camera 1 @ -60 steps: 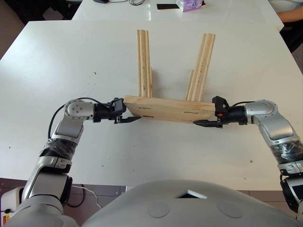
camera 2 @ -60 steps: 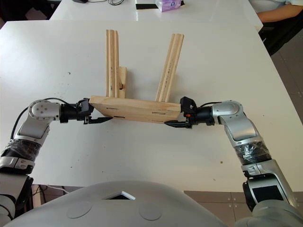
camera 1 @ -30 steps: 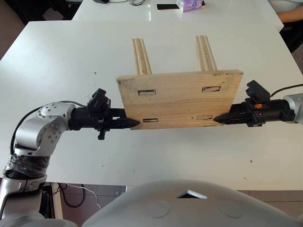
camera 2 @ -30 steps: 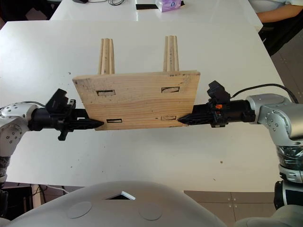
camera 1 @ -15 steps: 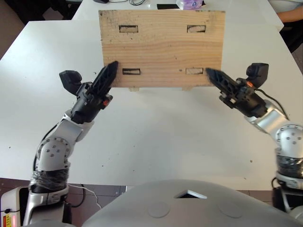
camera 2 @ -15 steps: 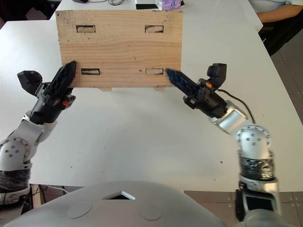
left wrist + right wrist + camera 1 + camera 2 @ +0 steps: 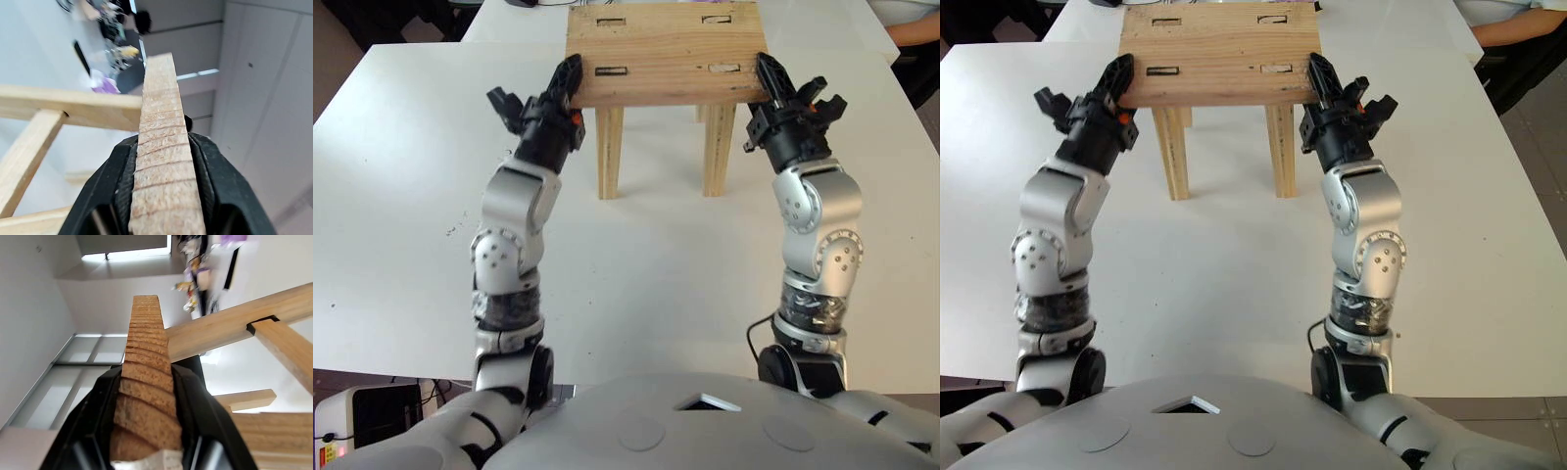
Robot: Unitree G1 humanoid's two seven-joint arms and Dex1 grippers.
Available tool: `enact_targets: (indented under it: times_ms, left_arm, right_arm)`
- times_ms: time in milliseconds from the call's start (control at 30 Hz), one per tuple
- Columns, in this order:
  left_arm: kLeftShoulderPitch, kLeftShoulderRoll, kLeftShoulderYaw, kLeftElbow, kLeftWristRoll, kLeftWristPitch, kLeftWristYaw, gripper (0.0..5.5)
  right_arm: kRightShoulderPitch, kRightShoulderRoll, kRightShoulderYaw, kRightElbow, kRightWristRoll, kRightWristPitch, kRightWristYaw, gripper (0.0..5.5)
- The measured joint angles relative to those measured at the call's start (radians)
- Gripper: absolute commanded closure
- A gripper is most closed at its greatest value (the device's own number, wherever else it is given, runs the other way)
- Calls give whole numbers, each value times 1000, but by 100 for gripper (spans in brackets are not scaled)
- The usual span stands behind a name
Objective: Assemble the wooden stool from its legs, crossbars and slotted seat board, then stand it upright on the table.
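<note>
1. Two pincers nearest: left gripper (image 7: pixel 570 76) clamped on the seat board's left edge, right gripper (image 7: pixel 766 73) clamped on its right edge.
2. Pale wooden stool (image 7: pixel 661 98) looks assembled and upright. Slotted rectangular seat board (image 7: pixel 664 54) on top, square legs (image 7: pixel 610 152) under it, crossbar (image 7: pixel 73 105) fitted beneath the board.
3. Feet reach the white table (image 7: pixel 411 147) below the board; touching or just off, can't tell. Left, prob.: settle it, let go.

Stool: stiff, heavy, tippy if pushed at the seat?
Likely stiff: the stool has a thick board seat and crossbars joining the legs. Probably light: left gripper and right gripper hold it by the seat's ends alone. A high push might tip it; the legs are tall and sit inside the seat's edges.
</note>
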Motion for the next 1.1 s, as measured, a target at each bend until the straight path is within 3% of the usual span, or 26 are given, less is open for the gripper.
enact_targets:
  times_ms: [233, 633, 667, 767, 867, 967, 1100]
  left_arm:
    - [-70, -69, 61, 93, 118, -26, 10, 416]
    - [-150, -158, 121, 108, 183, -12, 120, 416]
    - [-148, -158, 121, 106, 190, -5, 120, 379]
    - [-114, -148, 172, 98, 275, -25, 93, 322]
    - [1, -119, 257, 127, 331, -54, 95, 282]
    - [-11, -123, 267, 120, 358, -53, 88, 230]
    - [-20, -104, 285, 105, 437, -52, 82, 188]
  right_arm:
    - [-114, 73, -41, 128, -115, -3, -17, 419]
    - [-205, 69, -91, 162, -152, -4, -147, 419]
    - [-205, 69, -91, 162, -158, -4, -147, 419]
    - [-205, 67, -122, 159, -202, -32, -155, 339]
    - [-156, 61, -196, 181, -256, -77, -181, 299]
    - [-161, 65, -200, 183, -285, -65, -159, 250]
    - [-174, -3, -215, 178, -386, -54, -119, 237]
